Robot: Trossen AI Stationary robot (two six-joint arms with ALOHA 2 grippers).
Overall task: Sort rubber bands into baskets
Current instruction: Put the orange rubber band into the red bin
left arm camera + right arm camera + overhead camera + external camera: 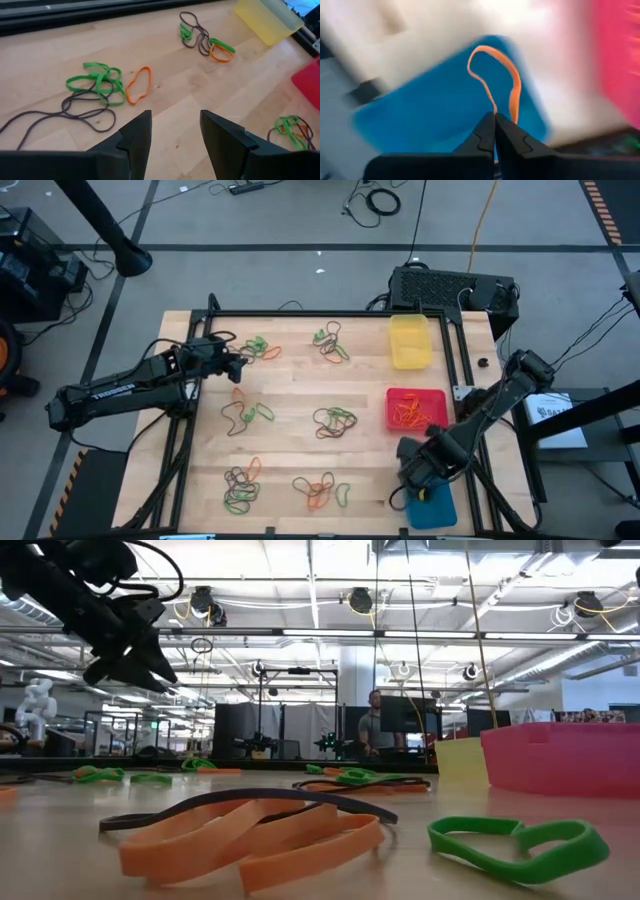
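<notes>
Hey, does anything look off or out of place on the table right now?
One thing: the right hand, shut on an orange rubber band, hangs over the blue basket, though the orange bands already sorted lie in the red basket. Otherwise nothing looks spilled, damaged or askew.

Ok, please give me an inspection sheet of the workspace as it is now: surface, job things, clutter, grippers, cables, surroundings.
Surface: wooden table, bare between piles.
Job's things: rubber bands in six loose piles; yellow basket; red basket holding orange bands; blue basket near the front right corner.
Clutter: black box behind the yellow basket.
Grippers: left gripper open above the back-left pile; right gripper shut on an orange band over the blue basket.
Cables: black cables and a yellow one on the floor.
Surroundings: a person far behind.
</notes>
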